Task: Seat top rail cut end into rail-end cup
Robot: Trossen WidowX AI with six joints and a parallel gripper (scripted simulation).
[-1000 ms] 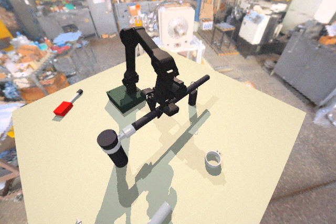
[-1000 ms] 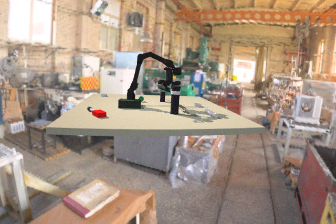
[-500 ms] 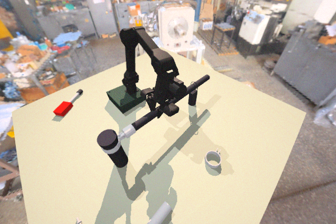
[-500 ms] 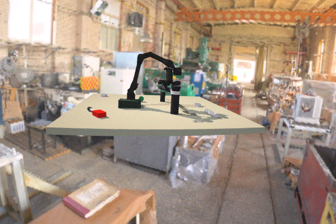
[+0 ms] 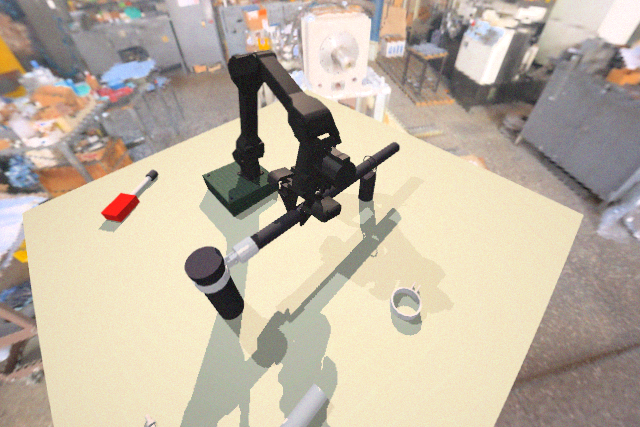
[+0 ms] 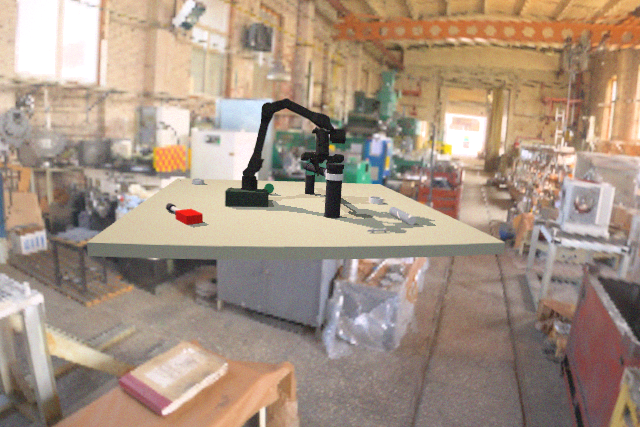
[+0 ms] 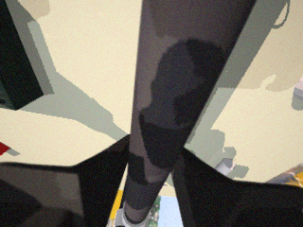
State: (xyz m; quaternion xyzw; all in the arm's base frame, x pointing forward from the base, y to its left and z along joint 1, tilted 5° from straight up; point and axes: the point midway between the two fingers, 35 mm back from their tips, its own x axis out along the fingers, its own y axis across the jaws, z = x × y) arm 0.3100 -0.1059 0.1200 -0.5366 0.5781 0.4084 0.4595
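Top view showed the gripper [image 5: 306,215] [image 7: 150,140] clamped on the rail [image 5: 276,232] [image 7: 182,71], its end at the rail-end cup [image 5: 245,249] [image 7: 126,220]; off-axis pushing could have tilted the cup or dragged the brace band [image 5: 213,285] [image 6: 334,176] down.

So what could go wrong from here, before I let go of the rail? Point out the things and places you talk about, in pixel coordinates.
The jaws are closed on the rail [image 5: 277,230] [image 7: 182,61], its end at the mouth of the cup [image 5: 245,249]; I can't tell how deep it sits, so releasing early might leave it half seated.
Pushing further could drag the brace band [image 5: 215,284] [image 6: 334,176] down or around the big post [image 5: 227,300] [image 6: 332,200].
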